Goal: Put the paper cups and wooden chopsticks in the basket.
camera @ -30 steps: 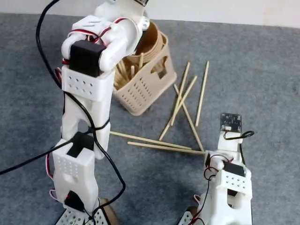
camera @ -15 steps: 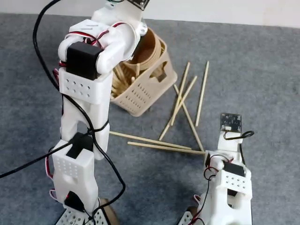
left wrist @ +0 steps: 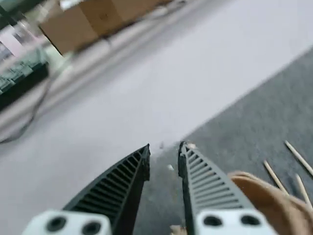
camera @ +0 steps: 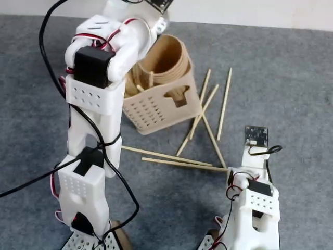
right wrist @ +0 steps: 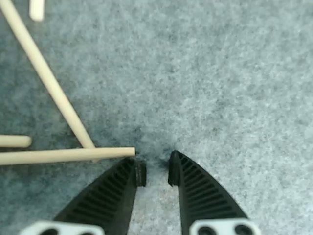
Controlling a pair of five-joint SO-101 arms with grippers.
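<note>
While the left arm (camera: 104, 78) stretches over the basket (camera: 156, 107), the basket sits on the grey carpet (camera: 291, 78) with stacked paper cups (camera: 165, 57) in one side and a few chopsticks (camera: 139, 78) standing beside them. More loose chopsticks (camera: 225, 103) lie fanned on the carpet just beside the basket, and two further sticks (camera: 166, 156) lie nearly parallel between the two arms. In the left wrist view, the left gripper (left wrist: 164, 152) has its jaws a narrow gap apart with nothing between them, and a brown cup rim (left wrist: 266, 198) sits against the outside of one finger. The right arm (camera: 255, 198) is folded low near its base. The right gripper (right wrist: 154, 169) points down at the carpet, jaws slightly parted and holding nothing, with one chopstick end (right wrist: 63, 155) just beside a fingertip.
</note>
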